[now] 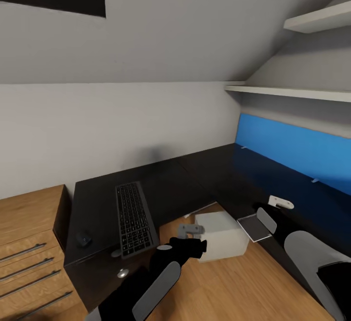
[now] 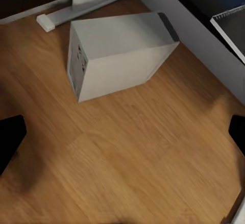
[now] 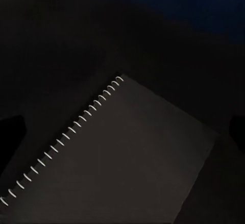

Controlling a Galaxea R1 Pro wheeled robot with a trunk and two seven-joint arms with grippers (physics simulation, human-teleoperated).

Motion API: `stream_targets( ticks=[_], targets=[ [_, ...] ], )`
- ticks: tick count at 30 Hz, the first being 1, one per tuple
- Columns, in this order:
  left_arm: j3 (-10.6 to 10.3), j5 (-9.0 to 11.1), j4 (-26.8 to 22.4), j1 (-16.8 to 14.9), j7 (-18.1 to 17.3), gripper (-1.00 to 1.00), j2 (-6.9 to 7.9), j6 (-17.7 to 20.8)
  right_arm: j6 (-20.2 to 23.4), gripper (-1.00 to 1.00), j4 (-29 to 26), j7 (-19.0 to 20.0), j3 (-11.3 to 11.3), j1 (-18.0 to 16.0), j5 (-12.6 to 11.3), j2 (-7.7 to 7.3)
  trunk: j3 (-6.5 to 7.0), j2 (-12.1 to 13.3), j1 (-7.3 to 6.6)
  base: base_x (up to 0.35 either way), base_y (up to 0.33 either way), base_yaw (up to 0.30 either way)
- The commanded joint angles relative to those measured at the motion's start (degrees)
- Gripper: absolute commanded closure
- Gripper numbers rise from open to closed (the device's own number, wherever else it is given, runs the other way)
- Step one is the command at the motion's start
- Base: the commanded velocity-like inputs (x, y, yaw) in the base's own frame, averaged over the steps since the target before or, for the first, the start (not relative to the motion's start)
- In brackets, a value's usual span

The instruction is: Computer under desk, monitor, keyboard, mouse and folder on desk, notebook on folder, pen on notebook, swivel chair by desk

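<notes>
Desk (image 1: 161, 184) is seen as the largest thing, an L-shaped black top spread from nine o'clock to three o'clock of the head view, backed by a blue panel (image 1: 297, 148) at two o'clock. Wood floor (image 2: 127, 152) is shown beneath it. A light grey computer (image 1: 222, 236) is stood on that floor in the inner corner of the desk, near the middle of the head view, beside a white desk leg (image 2: 81, 7). The keyboard (image 1: 134, 218) is laid on the desk's near wing at seven o'clock, with the small black mouse (image 1: 84, 238) just beside it toward nine o'clock. A grey spiral-bound notebook (image 1: 254, 227) is laid on the desk edge at four o'clock, flat on the black top. The left gripper (image 1: 191, 231) is held above the floor near the computer, fingers (image 2: 10, 140) spread apart, nothing between them. The right gripper (image 1: 273, 209) is held over the notebook, fingers (image 3: 11, 132) likewise apart.
</notes>
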Motion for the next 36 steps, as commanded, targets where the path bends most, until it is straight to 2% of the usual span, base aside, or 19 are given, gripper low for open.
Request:
stream_targets(
  ticks=[1, 13, 36],
  targets=[
    [-0.1, 0.5, -0.1, -0.1, 0.5, -1.00, 0.04, 0.0, 0.5, -1.00, -0.1, -0.4, 0.5, 0.0, -0.3, -0.07, -0.07, 0.0, 0.02, 0.233, 0.000, 0.000],
    [-1.6, 0.3, -0.1, -0.1, 0.8, -1.00, 0.29, 0.1, 0.6, -1.00, 0.2, -0.4, 0.4, 0.0, -0.3, 0.38, -0.07, 0.0, 0.02, 0.161, 0.004, 0.000],
    [-2.1, 0.3, -0.1, -0.1, 0.8, -1.00, 0.29, 0.1, 0.5, -1.00, 0.0, -0.4, 0.3, 0.0, -0.3, 0.41, -0.07, 0.0, 0.02, 0.118, 0.020, 0.000]
  ],
)
